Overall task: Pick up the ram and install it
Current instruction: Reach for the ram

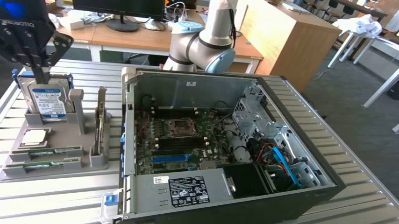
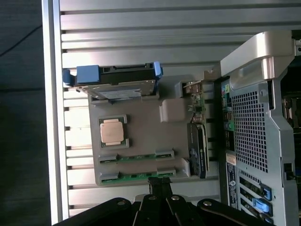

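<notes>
We log gripper (image 2: 160, 184) fingers together, empty (above grey holder (image 2: 141, 117)): two ram sticks, nearer ram (image 2: 134, 175) nearest its tips, farther ram (image 2: 136, 157) beyond; one processor (image 2: 113, 131); one hard drive (image 2: 117, 81).

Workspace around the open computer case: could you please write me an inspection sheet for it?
Surface: slatted metal table, carrying a grey holder and the open computer case.
Job's things: a ram stick and a second ram stick stand on edge in the holder's slots.
Clutter: hard drive, processor chip and upright card in the holder.
Grippers: gripper shut, holding nothing, above the holder.
Cables: blue cable inside the case.
Surroundings: wooden desk and monitor behind.
</notes>
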Motion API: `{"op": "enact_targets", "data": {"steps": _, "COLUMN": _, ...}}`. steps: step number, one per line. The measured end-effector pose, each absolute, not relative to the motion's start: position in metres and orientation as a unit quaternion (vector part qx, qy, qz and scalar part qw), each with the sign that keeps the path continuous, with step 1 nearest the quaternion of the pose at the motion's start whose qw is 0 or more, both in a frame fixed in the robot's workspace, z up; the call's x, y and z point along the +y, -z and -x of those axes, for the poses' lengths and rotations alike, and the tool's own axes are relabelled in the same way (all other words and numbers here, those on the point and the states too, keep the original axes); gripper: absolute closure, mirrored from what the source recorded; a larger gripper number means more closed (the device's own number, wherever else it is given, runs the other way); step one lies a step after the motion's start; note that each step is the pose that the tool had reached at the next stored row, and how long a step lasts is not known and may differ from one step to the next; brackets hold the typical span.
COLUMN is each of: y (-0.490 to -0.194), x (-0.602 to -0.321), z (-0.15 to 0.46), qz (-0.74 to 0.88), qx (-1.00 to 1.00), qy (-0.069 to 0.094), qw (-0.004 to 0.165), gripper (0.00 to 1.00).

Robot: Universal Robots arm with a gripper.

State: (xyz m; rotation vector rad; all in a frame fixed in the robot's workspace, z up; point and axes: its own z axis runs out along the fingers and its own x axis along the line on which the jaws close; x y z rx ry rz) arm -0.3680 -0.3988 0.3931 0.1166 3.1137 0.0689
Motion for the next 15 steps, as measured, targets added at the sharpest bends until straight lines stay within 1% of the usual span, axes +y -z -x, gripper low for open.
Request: {"op": "enact_targets", "data": {"steps": 15, "y": -0.3932, "x": -0.3994, "z": 0.3782, "qz": -0.037, "qx": 0.999, "qy": -0.022, "qw": 0.012, "gripper": 0.90}}
